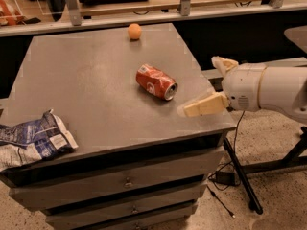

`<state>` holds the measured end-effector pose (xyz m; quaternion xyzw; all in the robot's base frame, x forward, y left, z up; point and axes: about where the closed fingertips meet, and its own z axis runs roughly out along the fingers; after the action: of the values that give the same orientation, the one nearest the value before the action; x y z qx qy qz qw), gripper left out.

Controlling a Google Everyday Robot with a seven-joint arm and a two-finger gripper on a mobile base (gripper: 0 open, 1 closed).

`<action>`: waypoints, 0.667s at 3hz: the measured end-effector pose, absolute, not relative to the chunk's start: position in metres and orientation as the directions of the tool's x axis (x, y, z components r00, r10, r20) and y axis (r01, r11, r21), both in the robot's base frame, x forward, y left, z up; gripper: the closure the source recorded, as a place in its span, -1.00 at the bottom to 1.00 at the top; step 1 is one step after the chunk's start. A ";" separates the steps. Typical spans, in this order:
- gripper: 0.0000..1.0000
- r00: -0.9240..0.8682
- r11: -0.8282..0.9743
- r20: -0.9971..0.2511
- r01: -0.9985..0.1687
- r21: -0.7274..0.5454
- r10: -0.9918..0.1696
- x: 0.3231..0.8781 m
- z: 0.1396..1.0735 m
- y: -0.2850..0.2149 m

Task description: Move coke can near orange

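Red can on its side, middle of worktop, well apart from orange at far edge. At right edge, tool spread, empty, near can. Likely risks: glancing contact rolling can away; overshoot knocking orange off.

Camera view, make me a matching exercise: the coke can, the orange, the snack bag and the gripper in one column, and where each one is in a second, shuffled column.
Column one:
1. coke can
2. orange
3. snack bag
4. gripper

Column two:
A. near the far edge of the table
B. open, at the table's right edge
C. lying on its side, mid-table
D. at the table's front left corner

Pairs: 1-C, 2-A, 3-D, 4-B
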<state>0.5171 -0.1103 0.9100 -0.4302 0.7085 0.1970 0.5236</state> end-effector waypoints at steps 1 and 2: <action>-1.00 -0.070 0.564 -0.927 -0.809 -0.163 -0.367 0.529 0.896 -0.094; -1.00 -0.063 0.549 -0.938 -0.824 -0.143 -0.340 0.539 0.883 -0.079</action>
<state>0.5392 -0.0785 0.8829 -0.4190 0.6941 0.2235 0.5410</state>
